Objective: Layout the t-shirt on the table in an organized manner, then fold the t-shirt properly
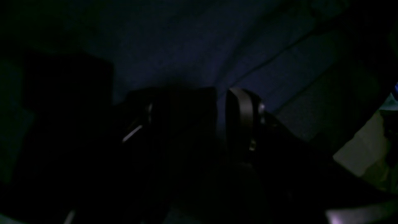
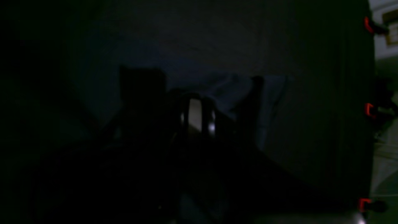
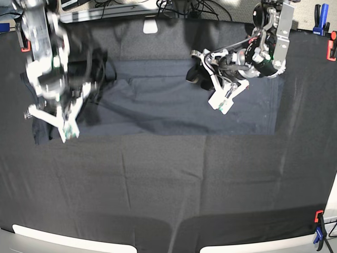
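Red clamps (image 3: 331, 48) and blue clamps (image 3: 317, 13) sit at the far corners, another blue clamp (image 3: 320, 238) near right; cables (image 3: 184, 8) tangle behind.

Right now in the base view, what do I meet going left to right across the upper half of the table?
Red clamp → right gripper → t-shirt → left gripper → red clamp at the table edge.

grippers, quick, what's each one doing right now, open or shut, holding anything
left gripper: open over the t-shirt, holding nothing.
right gripper: shut; whether it pinches any cloth cannot be told.
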